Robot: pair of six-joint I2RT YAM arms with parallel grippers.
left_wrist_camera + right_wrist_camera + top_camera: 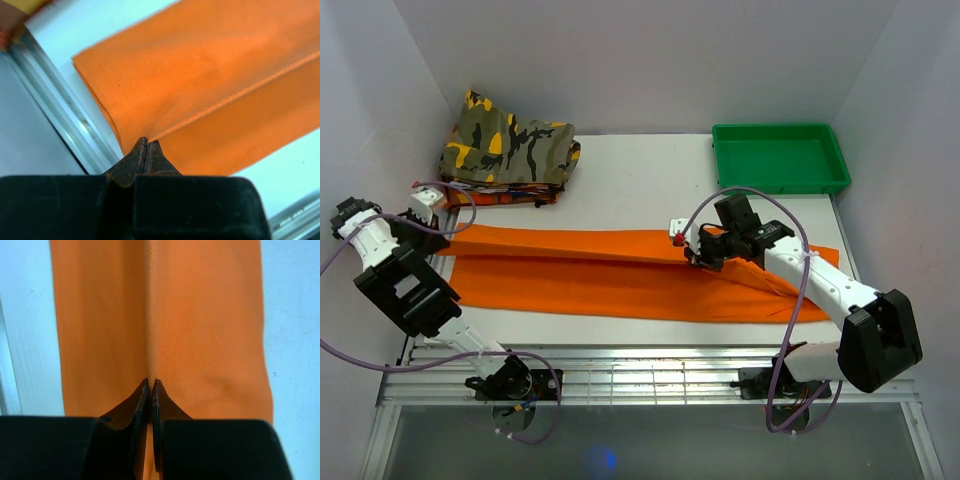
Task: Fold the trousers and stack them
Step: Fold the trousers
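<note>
in the top external view we look down from high above and behind the arm bases, which sit at the bottom edge, far enough back to take in the whole table (620, 170). from the left wrist we look forward past the left gripper (146, 144) at the frame's bottom, very close over one end of the trousers (200, 75) beside the table's metal rail (65, 115). from the right wrist we look past the right gripper (151, 384), equally close. all three views share the orange cloth.
</note>
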